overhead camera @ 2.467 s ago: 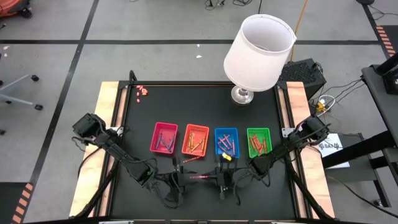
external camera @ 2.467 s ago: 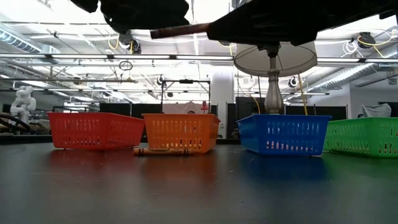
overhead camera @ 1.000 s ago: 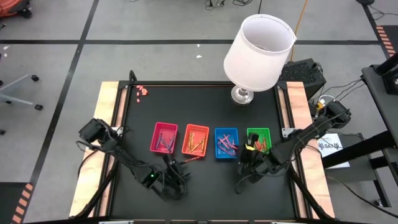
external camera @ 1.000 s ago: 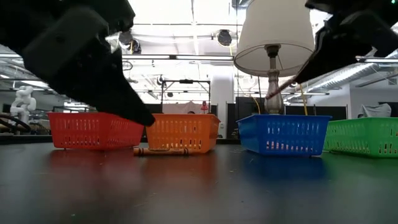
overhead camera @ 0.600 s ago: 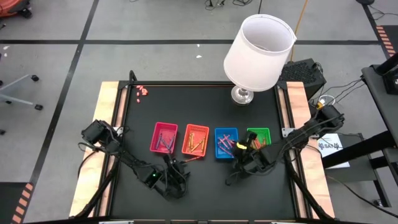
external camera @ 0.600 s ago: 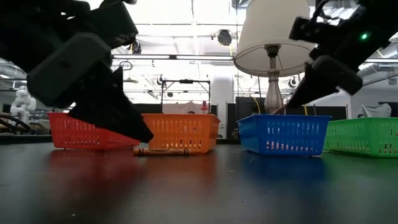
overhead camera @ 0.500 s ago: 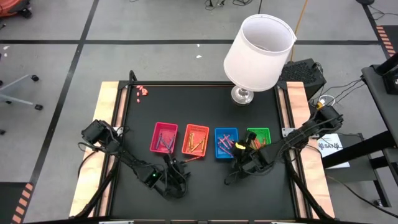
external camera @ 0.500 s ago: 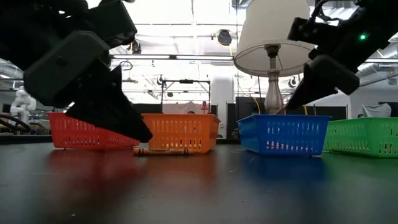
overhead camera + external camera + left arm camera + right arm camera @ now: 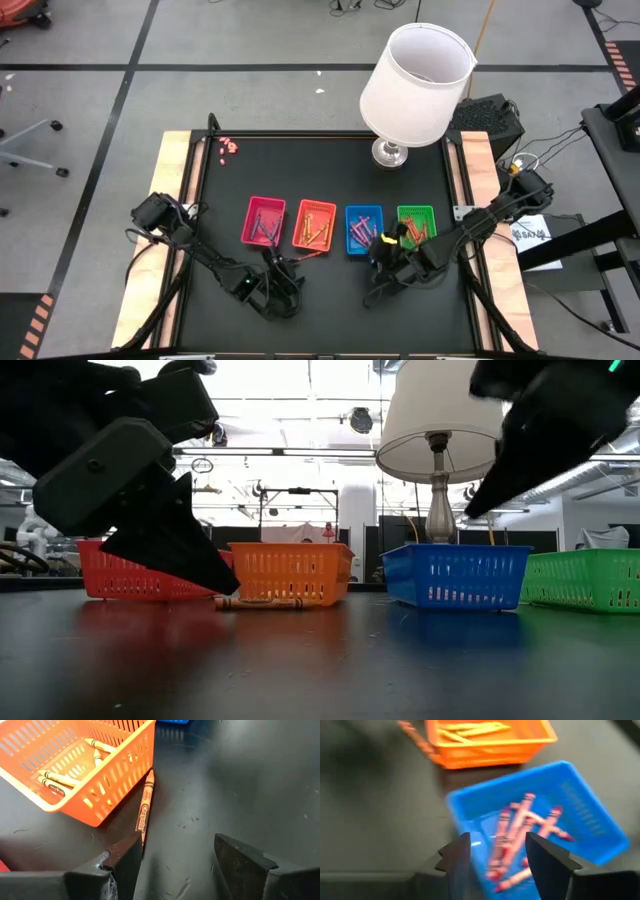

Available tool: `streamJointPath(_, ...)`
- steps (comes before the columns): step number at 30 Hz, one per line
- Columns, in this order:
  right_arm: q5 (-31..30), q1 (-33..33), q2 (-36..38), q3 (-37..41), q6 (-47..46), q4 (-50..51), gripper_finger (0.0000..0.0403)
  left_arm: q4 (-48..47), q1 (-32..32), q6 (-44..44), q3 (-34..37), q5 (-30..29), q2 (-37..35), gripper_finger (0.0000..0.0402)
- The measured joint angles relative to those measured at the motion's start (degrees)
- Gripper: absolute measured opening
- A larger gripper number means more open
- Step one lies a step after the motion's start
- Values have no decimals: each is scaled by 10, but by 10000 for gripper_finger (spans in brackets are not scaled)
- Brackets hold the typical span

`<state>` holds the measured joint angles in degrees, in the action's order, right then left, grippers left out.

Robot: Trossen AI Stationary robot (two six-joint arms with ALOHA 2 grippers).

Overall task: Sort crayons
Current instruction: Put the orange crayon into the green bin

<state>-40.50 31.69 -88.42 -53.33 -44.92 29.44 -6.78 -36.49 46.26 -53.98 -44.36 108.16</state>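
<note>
Four small trays stand in a row: pink (image 9: pixel 265 222), orange (image 9: pixel 314 224), blue (image 9: pixel 363 228) and green (image 9: pixel 416 224), each with crayons lying inside. One orange crayon (image 9: pixel 145 810) lies flat on the black table, along the orange tray's (image 9: pixel 75 765) near wall. My left gripper (image 9: pixel 177 855) is open just short of that crayon, low over the table and touching nothing. My right gripper (image 9: pixel 495 852) hangs open above the blue tray (image 9: pixel 535 820), over its pink and purple crayons (image 9: pixel 520 835). Nothing shows between its fingers.
A table lamp with a white shade (image 9: pixel 415 80) stands at the far edge on its base (image 9: pixel 390 152). Tiny pink-red bits (image 9: pixel 228 147) lie at the far left corner. The black table (image 9: pixel 330 310) shows bare surface in front of the trays.
My right gripper has gone from the table's middle, in front of the trays, toward the right and now hangs over the blue tray. The thin stick that showed at its tips in the low view no longer shows there. My left gripper has sunk a little toward the orange crayon.
</note>
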Motion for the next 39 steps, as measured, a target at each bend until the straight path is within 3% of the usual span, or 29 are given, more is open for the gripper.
streamJointPath(4, 12, 36, 0, -24, 17, -27, 180, -2, 0, -1, 0, 2, 0, 248)
streamJointPath(10, -42, 105, 0, -29, 69, -104, 176, -2, 8, -1, 0, -5, 21, 248)
streamJointPath(17, -61, 158, 0, -29, 95, -123, 174, 9, 22, 15, -1, -11, 40, 248)
streamJointPath(34, -60, 164, 0, -29, 116, -128, 173, 39, 44, -5, -1, 35, 41, 248)
streamJointPath(39, -60, 164, 0, -29, 120, -129, 173, 49, 42, -7, -1, 47, 41, 220)
